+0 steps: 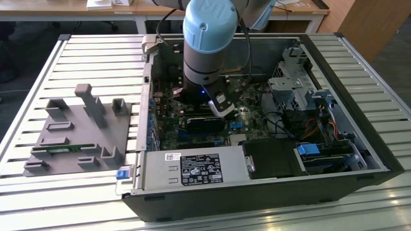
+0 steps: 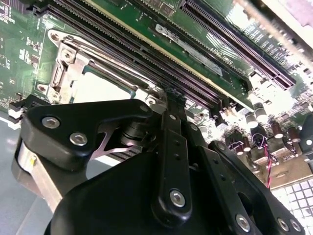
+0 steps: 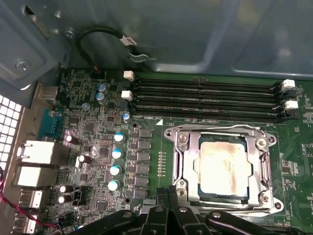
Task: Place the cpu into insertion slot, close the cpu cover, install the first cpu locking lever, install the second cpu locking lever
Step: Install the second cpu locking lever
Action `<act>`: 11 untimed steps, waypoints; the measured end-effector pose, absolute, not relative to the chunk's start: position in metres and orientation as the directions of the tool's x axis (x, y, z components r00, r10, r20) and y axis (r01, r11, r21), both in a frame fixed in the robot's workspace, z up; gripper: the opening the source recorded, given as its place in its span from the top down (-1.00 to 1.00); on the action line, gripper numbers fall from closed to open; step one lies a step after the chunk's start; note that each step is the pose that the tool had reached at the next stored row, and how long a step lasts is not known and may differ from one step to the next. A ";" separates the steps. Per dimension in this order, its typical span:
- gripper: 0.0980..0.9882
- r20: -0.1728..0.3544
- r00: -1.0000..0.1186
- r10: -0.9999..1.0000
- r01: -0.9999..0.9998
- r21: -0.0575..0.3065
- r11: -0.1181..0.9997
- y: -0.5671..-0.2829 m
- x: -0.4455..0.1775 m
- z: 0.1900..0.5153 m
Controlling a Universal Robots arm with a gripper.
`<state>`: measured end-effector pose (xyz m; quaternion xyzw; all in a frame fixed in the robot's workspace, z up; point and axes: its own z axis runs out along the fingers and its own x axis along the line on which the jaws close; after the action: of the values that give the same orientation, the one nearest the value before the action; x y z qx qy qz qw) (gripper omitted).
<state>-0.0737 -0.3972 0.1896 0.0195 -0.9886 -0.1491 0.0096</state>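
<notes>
I see the cpu (image 3: 220,169) seated in the insertion slot (image 3: 188,161) under the closed cpu cover (image 3: 195,147), at 1 o'clock from my empty, pinched-together gripper (image 3: 168,196).

Green board (image 3: 98,161), pale tan cpu (image 3: 220,166) under silvery cpu cover (image 3: 188,161), black memory slots (image 3: 205,98), black gripper (image 2: 172,98), light-blue arm (image 1: 209,24).

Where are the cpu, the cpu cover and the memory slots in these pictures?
cpu (image 3: 221,166), first wrist view, middle of its pale metallic face.
cpu cover (image 3: 187,161), first wrist view, side bar of the silvery frame.
memory slots (image 3: 205,100), first wrist view, middle of the long black rows.
</notes>
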 end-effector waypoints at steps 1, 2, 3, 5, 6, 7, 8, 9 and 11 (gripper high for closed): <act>0.98 0.013 -0.999 -0.041 -0.036 0.296 0.955 -0.397 -0.074 0.190; 0.98 0.013 -0.999 -0.042 -0.036 0.296 0.954 -0.397 -0.074 0.190; 0.98 0.013 -0.999 -0.041 -0.036 0.296 0.954 -0.397 -0.074 0.190; 0.98 0.013 -0.999 -0.041 -0.036 0.297 0.954 -0.397 -0.074 0.192; 0.98 0.013 -0.999 -0.041 -0.035 0.297 0.954 -0.397 -0.074 0.193; 0.98 0.013 -0.999 -0.041 -0.035 0.297 0.954 -0.397 -0.074 0.194; 0.98 0.013 -0.999 -0.041 -0.035 0.297 0.954 -0.397 -0.074 0.196; 0.98 0.013 -0.999 -0.040 -0.035 0.297 0.954 -0.397 -0.074 0.198; 0.98 0.013 -0.999 -0.040 -0.034 0.297 0.954 -0.397 -0.074 0.202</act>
<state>-0.0738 -0.3971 0.2021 0.0189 -0.9885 -0.1499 0.0094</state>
